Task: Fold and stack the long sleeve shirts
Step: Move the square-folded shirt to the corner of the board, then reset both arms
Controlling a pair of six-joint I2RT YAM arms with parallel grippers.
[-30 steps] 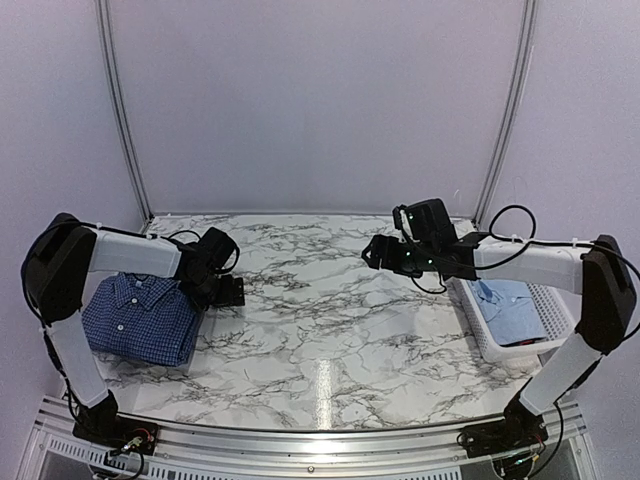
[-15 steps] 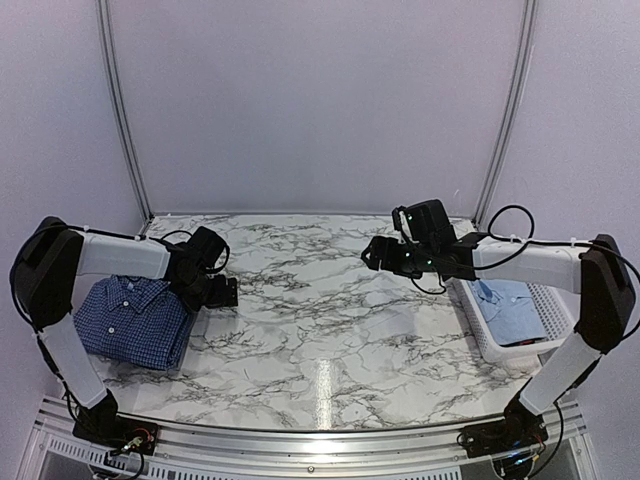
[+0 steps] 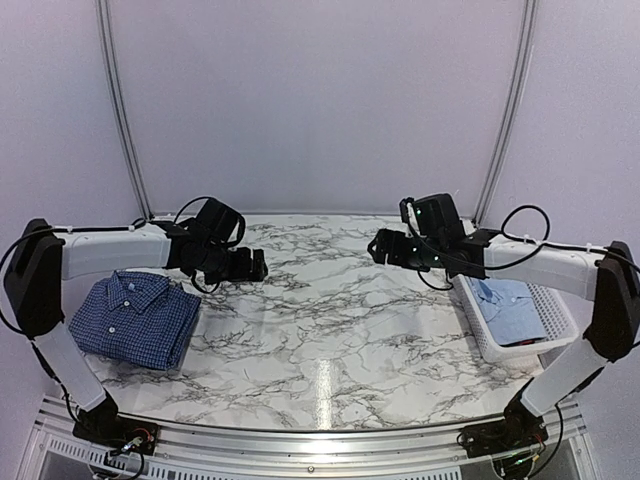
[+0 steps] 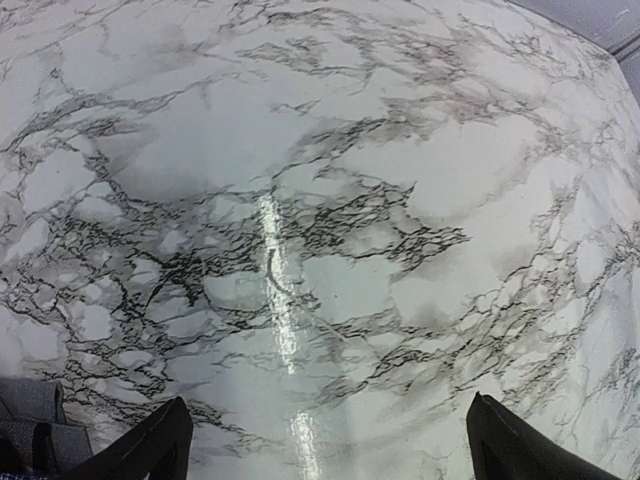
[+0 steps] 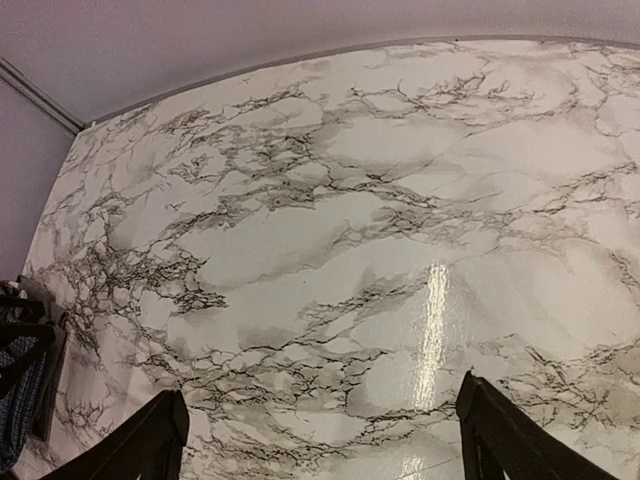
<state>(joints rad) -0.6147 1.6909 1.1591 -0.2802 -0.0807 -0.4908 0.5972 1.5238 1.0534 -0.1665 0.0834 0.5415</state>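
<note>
The dark blue checked shirt [image 3: 135, 318] lies folded at the table's left edge; a sliver of it shows in the right wrist view [image 5: 18, 400]. The pale blue shirt [image 3: 510, 308] lies in the white basket [image 3: 478, 335] at the right. The black-and-white plaid shirt is out of view. My left gripper [image 3: 256, 265] is open and empty above bare marble, right of and beyond the blue shirt; in its wrist view [image 4: 330, 450] the fingers [image 4: 150, 445] stand wide apart. My right gripper [image 3: 377, 247] is open and empty over the table's back middle, with only marble between its fingers [image 5: 320, 440].
The marble table [image 3: 320, 330] spans the view, with grey walls behind and at the sides. The basket stands along the right edge under my right forearm. A metal rail [image 3: 320, 445] runs along the near edge.
My left gripper has left the right edge of the folded dark blue shirt and moved right and back over bare marble. The shirt stays at the left. My right gripper shifted slightly right.
</note>
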